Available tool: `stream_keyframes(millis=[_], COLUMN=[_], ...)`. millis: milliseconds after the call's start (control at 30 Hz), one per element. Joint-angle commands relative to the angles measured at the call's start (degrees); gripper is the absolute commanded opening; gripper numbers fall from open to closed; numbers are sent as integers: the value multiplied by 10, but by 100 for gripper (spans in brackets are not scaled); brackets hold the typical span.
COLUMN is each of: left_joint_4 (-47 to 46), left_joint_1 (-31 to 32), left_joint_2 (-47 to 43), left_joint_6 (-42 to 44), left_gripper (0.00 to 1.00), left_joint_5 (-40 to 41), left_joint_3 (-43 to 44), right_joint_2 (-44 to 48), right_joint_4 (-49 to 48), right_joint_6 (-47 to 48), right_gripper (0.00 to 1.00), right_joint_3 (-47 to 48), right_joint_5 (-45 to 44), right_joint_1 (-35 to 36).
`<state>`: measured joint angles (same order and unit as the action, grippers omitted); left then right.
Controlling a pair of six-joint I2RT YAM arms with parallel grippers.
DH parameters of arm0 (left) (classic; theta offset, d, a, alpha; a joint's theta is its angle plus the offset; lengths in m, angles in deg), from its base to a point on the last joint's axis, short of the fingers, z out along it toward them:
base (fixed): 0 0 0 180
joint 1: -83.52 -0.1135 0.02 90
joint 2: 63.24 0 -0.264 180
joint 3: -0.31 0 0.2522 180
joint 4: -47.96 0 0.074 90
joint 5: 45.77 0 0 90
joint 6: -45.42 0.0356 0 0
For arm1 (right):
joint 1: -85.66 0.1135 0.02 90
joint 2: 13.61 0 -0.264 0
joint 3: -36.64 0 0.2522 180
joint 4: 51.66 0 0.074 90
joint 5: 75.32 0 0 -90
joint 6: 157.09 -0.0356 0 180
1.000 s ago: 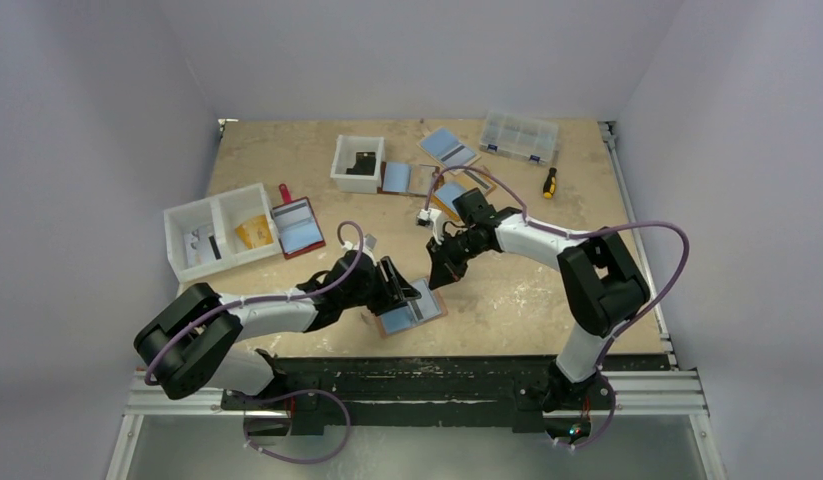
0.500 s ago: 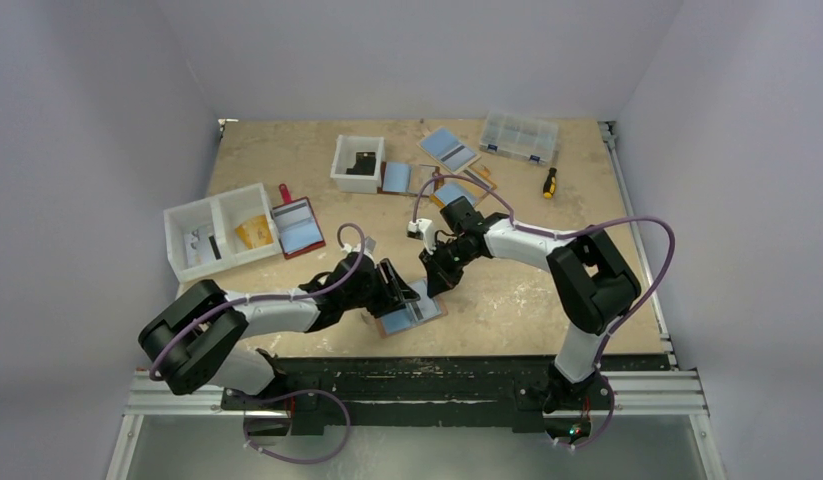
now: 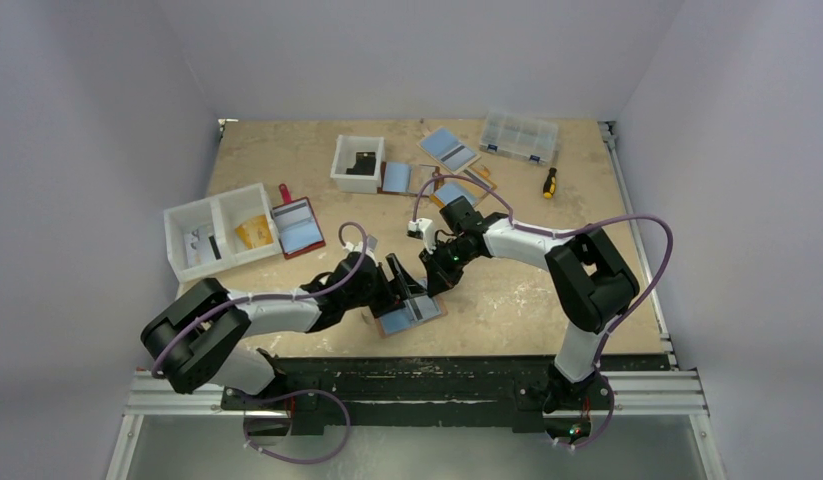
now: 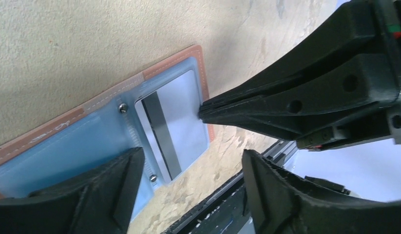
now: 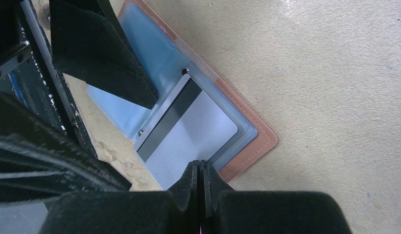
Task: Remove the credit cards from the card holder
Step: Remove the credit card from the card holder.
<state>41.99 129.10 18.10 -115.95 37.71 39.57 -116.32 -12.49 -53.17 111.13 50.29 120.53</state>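
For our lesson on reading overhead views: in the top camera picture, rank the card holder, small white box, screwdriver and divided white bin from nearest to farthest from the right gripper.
From the right gripper:
1. card holder, at its tips, by the near edge.
2. small white box, far left, and screwdriver, far right: too close to call.
3. divided white bin, left side.

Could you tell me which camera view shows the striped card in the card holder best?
The right wrist view: the striped card sits mid-frame, large, its dark stripe clear. The left wrist view shows it too, but smaller. In the top external view it is only a tiny patch.
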Motion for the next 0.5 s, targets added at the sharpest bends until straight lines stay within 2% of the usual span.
stream_keyframes(millis=[0,67,200,467], left_joint_4=[-12,-22,-73,-83], left_joint_1=[3,3,3,3], left_joint_2=[-22,-22,-17,-9], left_joint_6=[-2,-10,-21,-27], left_gripper=[85,92,94,73], left_joint_5=[29,25,12,1], left_joint_3=[-12,-20,-37,-43], right_joint_2=[-6,-7,-7,-11], right_joint_4=[-10,-10,-11,-13], right_joint_6=[-1,-1,-2,-6], right_gripper=[0,0,0,0], right_joint_3=[11,12,11,17], right_joint_5=[-10,-8,-3,12], right_joint_1=[4,3,4,5])
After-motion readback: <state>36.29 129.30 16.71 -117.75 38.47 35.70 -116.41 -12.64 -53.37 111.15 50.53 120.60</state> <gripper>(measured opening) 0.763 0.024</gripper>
